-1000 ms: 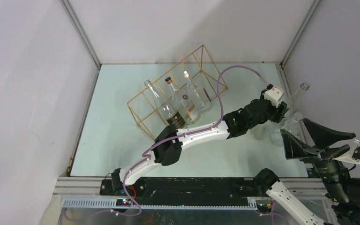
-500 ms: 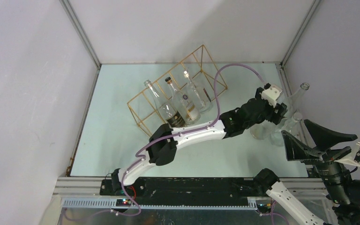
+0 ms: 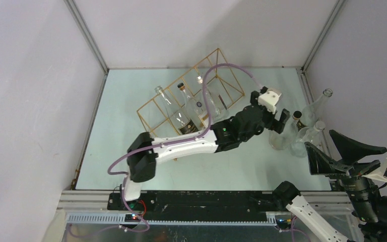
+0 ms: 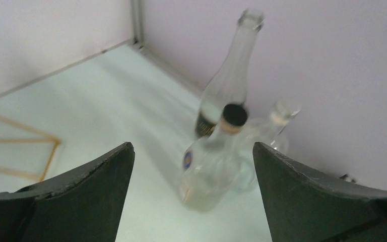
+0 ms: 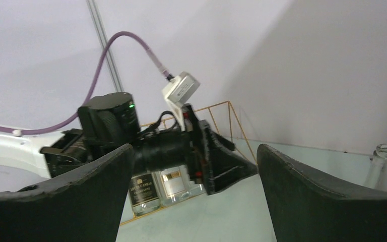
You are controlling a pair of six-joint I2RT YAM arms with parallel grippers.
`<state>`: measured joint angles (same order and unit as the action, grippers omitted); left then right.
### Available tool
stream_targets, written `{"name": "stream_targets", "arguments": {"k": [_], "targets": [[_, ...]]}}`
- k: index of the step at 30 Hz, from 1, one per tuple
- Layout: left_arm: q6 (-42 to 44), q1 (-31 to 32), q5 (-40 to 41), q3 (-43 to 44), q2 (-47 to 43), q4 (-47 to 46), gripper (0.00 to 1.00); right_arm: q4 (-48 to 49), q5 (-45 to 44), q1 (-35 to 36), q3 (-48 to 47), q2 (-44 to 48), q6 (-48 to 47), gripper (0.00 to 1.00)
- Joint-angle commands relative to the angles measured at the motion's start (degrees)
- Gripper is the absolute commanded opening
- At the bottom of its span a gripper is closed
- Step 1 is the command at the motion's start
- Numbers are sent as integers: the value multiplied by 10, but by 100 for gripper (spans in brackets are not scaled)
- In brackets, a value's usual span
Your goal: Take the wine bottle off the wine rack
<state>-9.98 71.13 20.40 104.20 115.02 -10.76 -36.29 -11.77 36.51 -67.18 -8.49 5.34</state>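
Top external shows standing bottles (image 3: 289, 132) right of the wine rack (image 3: 151, 101), racked bottles (image 3: 186, 108) waiting; both jaws released, empty.

Three clear bottles (image 3: 190, 112) in gold wine rack (image 3: 201, 62)

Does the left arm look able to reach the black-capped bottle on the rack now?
Probably yes: the left hand is open and empty, and the black-capped bottle pokes free above the wine rack. The hand faces away, though, and its purple cable loops over the rack.
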Motion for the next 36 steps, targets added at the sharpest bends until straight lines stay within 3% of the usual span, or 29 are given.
{"name": "stream_targets", "arguments": {"k": [1,7,18,29,36], "targets": [[19,1,93,-94,-117,-7,95,2,1,-1,-6,2,-17,94],[-29,-34,151,-258,-288,53,96,3,-6,-1,8,-1,-16,94],[-243,-215,135,-463,-537,191,95,-1,-28,-1,21,-21,-5,94],[-351,-331,120,-488,-562,275,92,-13,-56,-1,23,-29,21,93],[-362,-404,54,-491,-533,234,88,-18,-71,-1,23,-28,29,93]]}}
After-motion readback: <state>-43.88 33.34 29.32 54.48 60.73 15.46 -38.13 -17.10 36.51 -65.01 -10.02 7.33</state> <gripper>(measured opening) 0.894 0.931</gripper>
